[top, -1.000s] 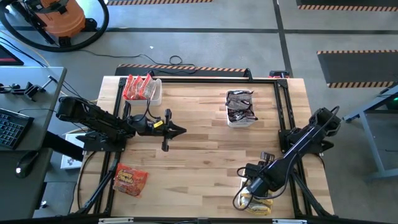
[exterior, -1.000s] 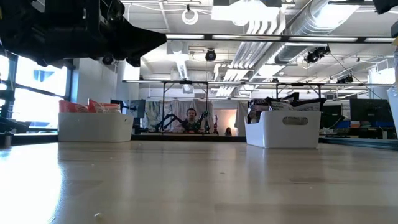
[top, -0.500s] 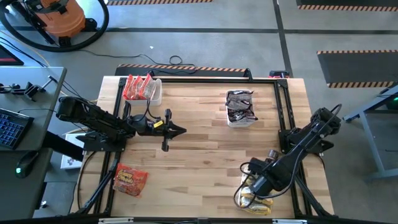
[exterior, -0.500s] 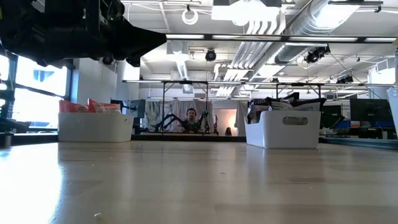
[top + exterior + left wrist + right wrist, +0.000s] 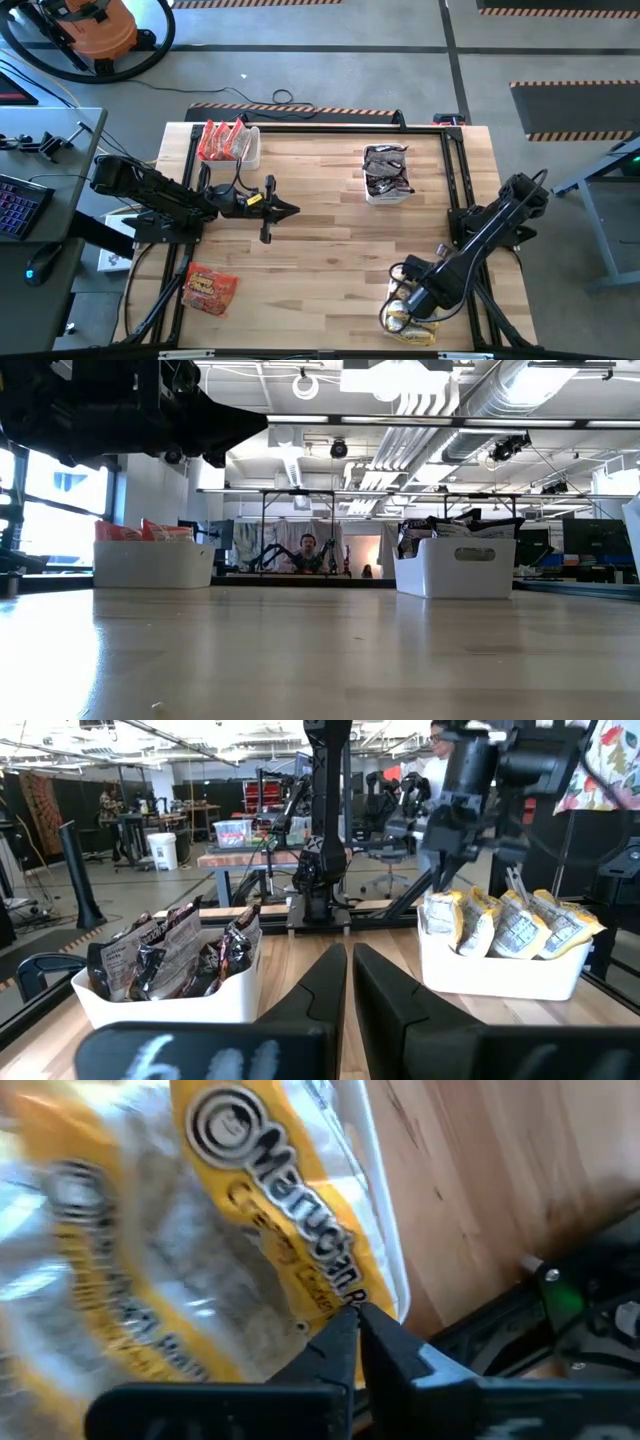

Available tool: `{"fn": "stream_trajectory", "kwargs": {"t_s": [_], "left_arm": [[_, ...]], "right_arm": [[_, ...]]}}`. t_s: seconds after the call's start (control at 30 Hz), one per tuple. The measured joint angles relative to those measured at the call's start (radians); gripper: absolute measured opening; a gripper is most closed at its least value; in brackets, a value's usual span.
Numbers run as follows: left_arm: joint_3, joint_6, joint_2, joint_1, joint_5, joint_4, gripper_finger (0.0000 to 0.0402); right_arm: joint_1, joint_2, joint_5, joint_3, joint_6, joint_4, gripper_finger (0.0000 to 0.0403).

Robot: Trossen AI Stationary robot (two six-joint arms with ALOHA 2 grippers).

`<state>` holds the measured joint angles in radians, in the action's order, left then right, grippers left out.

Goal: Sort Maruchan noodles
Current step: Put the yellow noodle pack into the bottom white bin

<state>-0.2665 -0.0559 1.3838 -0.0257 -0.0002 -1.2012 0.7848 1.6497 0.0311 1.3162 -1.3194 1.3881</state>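
Several groups of small crinkly plastic Maruchan noodle packets noted across the light wooden slatted table [image 5: 320,230]. Yellow-white packets [image 5: 412,322] heaped in a white rectangular plastic bin [image 5: 505,975] at the table's near right corner, largely hidden under the right arm in the high view. Dark brown-silver packets [image 5: 385,170] standing in a second white rectangular bin [image 5: 386,193] at the far right of centre. Red-orange packets [image 5: 222,140] upright in a third white bin [image 5: 250,150] at the far left corner. One loose red-orange packet [image 5: 208,290] lying flat on the near left part of the table, apart from all bins.

Right gripper [image 5: 355,1312] lowered onto the yellow-white heap, fingers drawn together with tips at the edge of a yellow-printed packet [image 5: 290,1210]; unclear whether any film is pinched between them. Left gripper [image 5: 285,210] held over the table's left-centre, well apart from every packet, fingers [image 5: 320,980] nearly touching, nothing between them, pointing across toward the brown-silver and yellow-white bins.

Beyond the table: a person [image 5: 307,550] in the far background of the low view.
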Motion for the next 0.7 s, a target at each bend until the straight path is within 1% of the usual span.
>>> {"fn": "stream_trajectory", "kwargs": {"t_s": [0.1,0.2,0.37,0.47,0.6,0.7], "left_arm": [[0.0,0.0,0.0,0.0,0.0,0.001,0.0014],[0.0,0.0,0.0,0.0,0.0,0.002,0.0014],[0.0,0.0,0.0,0.0,0.0,0.004,0.0014],[0.0,0.0,0.0,0.0,0.0,0.004,0.0014],[0.0,0.0,0.0,0.0,0.0,0.006,0.0014],[0.0,0.0,0.0,0.0,0.0,0.007,0.0014]], "right_arm": [[-0.006,-0.004,-0.001,-0.038,0.027,-0.045,0.0019],[-0.007,-0.006,-0.008,-0.05,0.042,-0.068,0.0017],[-0.006,-0.019,-0.055,-0.016,0.037,-0.042,0.0014],[-0.006,-0.049,-0.092,0.015,0.037,-0.036,0.0014],[-0.012,-0.053,-0.153,0.017,0.042,-0.06,0.0014],[-0.025,-0.051,-0.17,-0.006,0.067,-0.102,0.0014]]}}
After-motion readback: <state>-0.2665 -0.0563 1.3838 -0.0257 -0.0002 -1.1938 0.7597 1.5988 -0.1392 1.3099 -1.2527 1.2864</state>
